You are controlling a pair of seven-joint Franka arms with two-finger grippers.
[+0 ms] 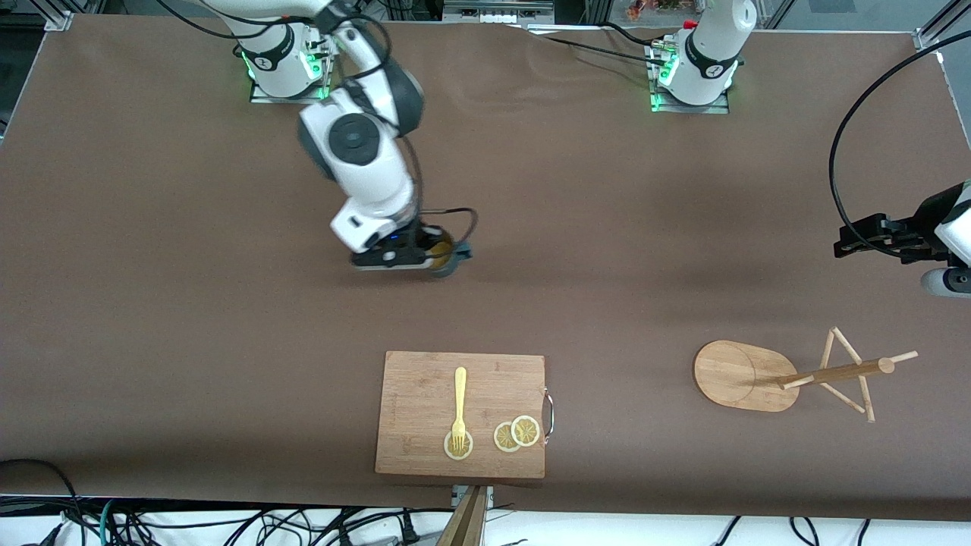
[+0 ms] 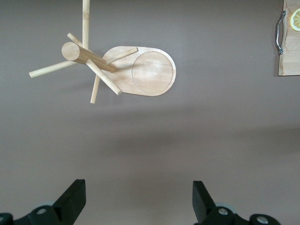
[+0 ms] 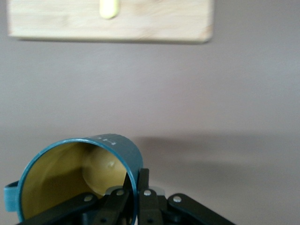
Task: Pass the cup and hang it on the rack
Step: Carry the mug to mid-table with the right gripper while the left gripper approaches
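Note:
The dark teal cup [image 1: 449,256] with a yellowish inside is pinched by its rim in my right gripper [image 1: 434,258], low over the brown table in front of the right arm's base. In the right wrist view one finger is inside the cup [image 3: 119,146] and one outside; the right gripper [image 3: 137,180] is shut on the wall. The wooden rack [image 1: 742,375] stands toward the left arm's end, nearer the front camera, its post and pegs [image 1: 838,372] rising from an oval base. My left gripper [image 1: 840,247] is open and empty above the table, the rack [image 2: 152,70] ahead of its fingers [image 2: 72,194].
A rectangular wooden cutting board [image 1: 421,394] with a metal handle lies near the table's front edge, carrying a yellow fork [image 1: 459,406] and lemon slices [image 1: 516,434]. Its edge also shows in the left wrist view [image 2: 289,51] and the right wrist view [image 3: 150,21].

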